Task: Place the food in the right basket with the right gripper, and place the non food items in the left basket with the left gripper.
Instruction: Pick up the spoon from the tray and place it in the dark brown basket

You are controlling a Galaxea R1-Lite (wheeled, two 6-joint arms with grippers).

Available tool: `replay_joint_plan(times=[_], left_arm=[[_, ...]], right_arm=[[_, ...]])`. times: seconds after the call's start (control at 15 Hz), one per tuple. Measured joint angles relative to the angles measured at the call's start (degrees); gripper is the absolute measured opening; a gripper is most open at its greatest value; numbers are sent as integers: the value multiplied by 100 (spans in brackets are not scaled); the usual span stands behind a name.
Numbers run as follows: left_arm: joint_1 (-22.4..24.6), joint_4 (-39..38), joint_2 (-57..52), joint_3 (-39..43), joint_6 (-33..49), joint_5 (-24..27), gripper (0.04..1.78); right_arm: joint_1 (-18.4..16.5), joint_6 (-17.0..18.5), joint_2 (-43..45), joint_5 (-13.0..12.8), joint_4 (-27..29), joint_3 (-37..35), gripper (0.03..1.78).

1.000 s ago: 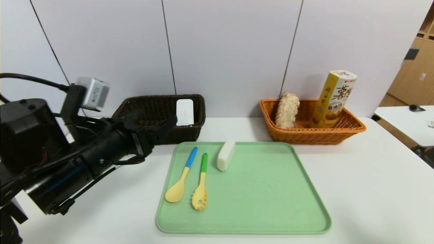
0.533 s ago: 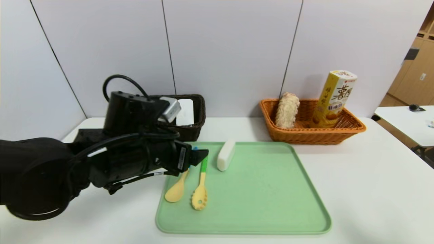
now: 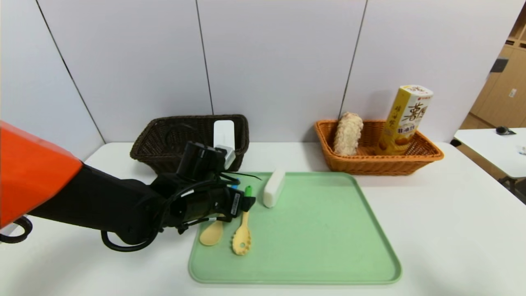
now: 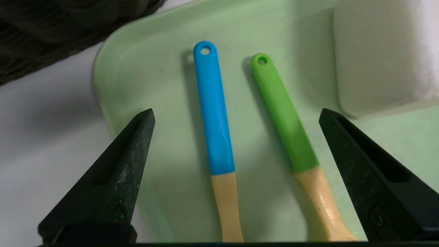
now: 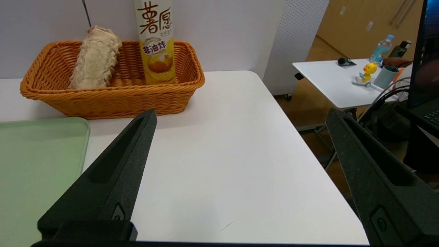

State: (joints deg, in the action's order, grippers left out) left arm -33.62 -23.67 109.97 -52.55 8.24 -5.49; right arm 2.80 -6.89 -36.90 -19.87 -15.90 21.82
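My left gripper [image 3: 242, 200] is open and low over the far left of the green tray [image 3: 320, 246], its jaws straddling both spoon handles. The blue-handled spoon [image 4: 213, 113] and the green-handled slotted spoon [image 4: 283, 115] lie side by side between the fingertips [image 4: 144, 125]. A white block [image 3: 273, 188] lies just right of them and also shows in the left wrist view [image 4: 380, 55]. The dark left basket [image 3: 164, 142] holds a white card [image 3: 224, 132]. The orange right basket [image 3: 372, 162] holds a bread roll [image 3: 347, 132] and a yellow snack box [image 3: 404, 117]. My right gripper [image 5: 240, 118] is open, empty, out of the head view.
The white table [image 3: 444, 230] carries everything. The right wrist view shows the table's right edge [image 5: 295, 137] with floor and another white table [image 5: 339, 79] beyond.
My left arm has swung from the left side in over the tray and come down, so the open gripper now straddles the two spoon handles. Nothing on the tray has moved.
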Motion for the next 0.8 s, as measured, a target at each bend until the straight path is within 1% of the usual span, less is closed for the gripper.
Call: replay_joint_plan(times=[0.2, 0.33, 0.53, 0.67, 0.8], left_arm=[[22, -16, 37, 35, 77, 1, 169], [50, -13, -41, 13, 306, 37, 169], [127, 67, -165, -33, 341, 59, 169], [133, 488, -319, -141, 322, 56, 169], [135, 1331, -510, -577, 250, 67, 169]], right_arm=[[2, 0, 0, 2, 7, -40, 169], [6, 0, 0, 4, 11, -61, 169], [9, 2, 2, 4, 5, -90, 169], [6, 0, 2, 2, 5, -99, 169], [11, -2, 2, 4, 5, -96, 169]])
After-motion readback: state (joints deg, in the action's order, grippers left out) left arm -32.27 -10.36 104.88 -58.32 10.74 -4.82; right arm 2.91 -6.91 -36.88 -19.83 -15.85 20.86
